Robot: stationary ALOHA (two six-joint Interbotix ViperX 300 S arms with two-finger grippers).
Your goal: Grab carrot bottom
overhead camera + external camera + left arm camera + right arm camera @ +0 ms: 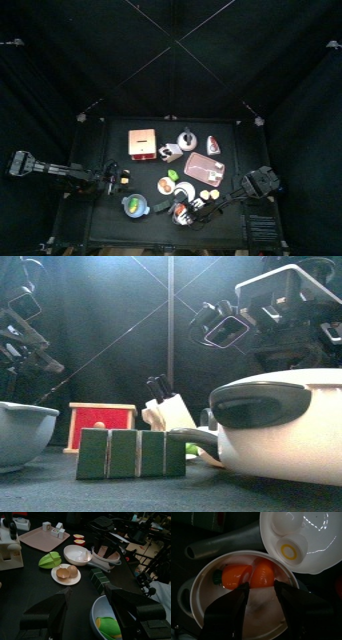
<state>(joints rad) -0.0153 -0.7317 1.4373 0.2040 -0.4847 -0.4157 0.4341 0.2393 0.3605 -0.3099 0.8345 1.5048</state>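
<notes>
In the right wrist view, two stubby orange carrot pieces lie side by side in a white pot. One piece has a green stub at its end. The other piece is plain orange. My right gripper is open just above them, its jaws either side of the plain piece and touching nothing. In the top view the right gripper hangs over the pot at the table's front right. My left gripper is open and empty at the table's left.
A white bowl holding a toy egg sits next to the pot. A blue bowl, a green box, a plate, a pink tray and a pinkish box crowd the table.
</notes>
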